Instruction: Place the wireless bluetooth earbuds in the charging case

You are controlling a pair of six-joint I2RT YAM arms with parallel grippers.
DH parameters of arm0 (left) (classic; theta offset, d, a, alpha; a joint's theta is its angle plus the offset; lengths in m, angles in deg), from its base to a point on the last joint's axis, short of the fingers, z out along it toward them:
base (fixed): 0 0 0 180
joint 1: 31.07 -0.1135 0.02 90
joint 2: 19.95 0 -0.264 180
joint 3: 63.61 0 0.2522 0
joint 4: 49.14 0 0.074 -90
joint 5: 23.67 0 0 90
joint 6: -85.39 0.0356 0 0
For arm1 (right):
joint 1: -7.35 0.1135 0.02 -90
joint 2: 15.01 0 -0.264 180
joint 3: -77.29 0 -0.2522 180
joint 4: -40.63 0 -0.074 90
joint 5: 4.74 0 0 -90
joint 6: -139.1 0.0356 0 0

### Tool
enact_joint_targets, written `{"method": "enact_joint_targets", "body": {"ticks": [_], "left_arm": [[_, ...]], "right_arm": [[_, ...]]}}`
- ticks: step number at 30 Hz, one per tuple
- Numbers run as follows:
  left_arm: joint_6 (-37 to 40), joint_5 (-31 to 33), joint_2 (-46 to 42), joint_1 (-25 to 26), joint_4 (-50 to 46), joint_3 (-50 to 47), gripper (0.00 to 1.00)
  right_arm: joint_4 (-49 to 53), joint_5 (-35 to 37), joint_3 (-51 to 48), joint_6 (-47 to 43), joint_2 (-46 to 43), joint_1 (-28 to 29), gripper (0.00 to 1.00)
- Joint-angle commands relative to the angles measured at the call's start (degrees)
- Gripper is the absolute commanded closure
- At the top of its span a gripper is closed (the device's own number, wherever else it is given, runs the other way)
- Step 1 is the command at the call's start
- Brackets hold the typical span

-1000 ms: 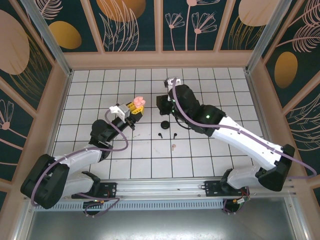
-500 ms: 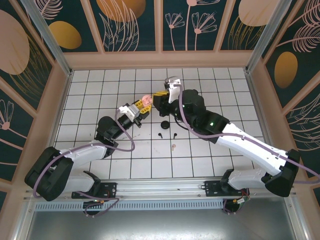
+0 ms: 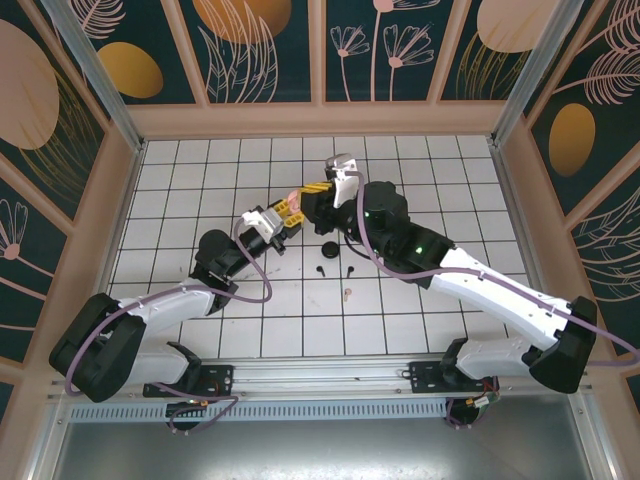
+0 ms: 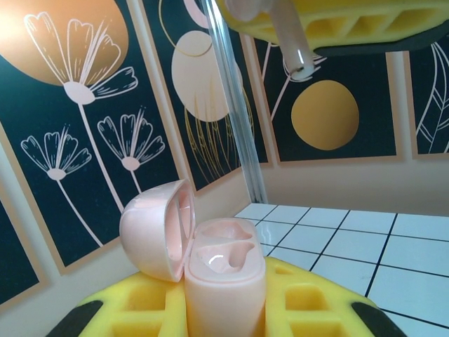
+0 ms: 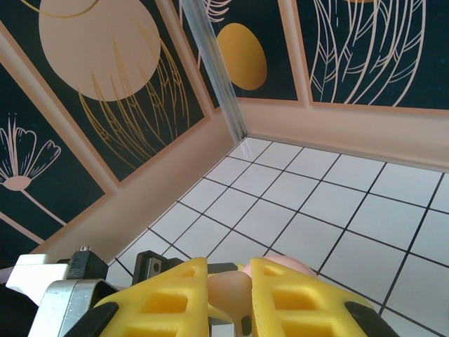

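1. Top external view. The left gripper (image 3: pixel 288 208) and the right gripper (image 3: pixel 314 194) meet fingertip to fingertip above the tiled floor (image 3: pixel 420 170). What sits between them is too small to make out here. On the floor, on the base side of both grippers and apart from them, lie a black disc (image 3: pixel 328 249), a black earbud (image 3: pixel 321 270) and a second black earbud (image 3: pixel 351 270). Farther toward the bases lies a small pale piece (image 3: pixel 346 293), possibly another bud.

2. Left wrist view. The left gripper's yellow fingers are closed narrowly on the pink charging case (image 4: pixel 224 281), which stands upright between them. Its lid (image 4: pixel 158 228) is swung open to one side, and the two moulded wells face up. Above and to the right of the case hangs the right gripper's yellow pad (image 4: pixel 351 28). It holds the pink earbud (image 4: pixel 295 45), whose stem points down at the wells. The stem tip is clear of the case.

3. Right wrist view. The right gripper's yellow fingers stand narrow, pinched on the pink earbud between them. A rounded pink surface just beyond the fingertips is probably the charging case. The left gripper's metal body lies beside the right gripper's fingers.
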Motion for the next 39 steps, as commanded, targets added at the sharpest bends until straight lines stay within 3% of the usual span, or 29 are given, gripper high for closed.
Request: {"method": "enact_joint_targets", "body": {"ticks": [1,39], "left_arm": [[0.15,-1.78,-0.49,0.27,0.5,1.78,1.0],[-2.48,-5.03,-3.04,0.46,-0.28,3.23,1.0]], "right_arm": [[-2.87,-0.37,-1.03,0.69,1.02,0.59,0.82],[-4.0,0.51,-3.57,1.99,3.66,-1.25,0.83]]}}
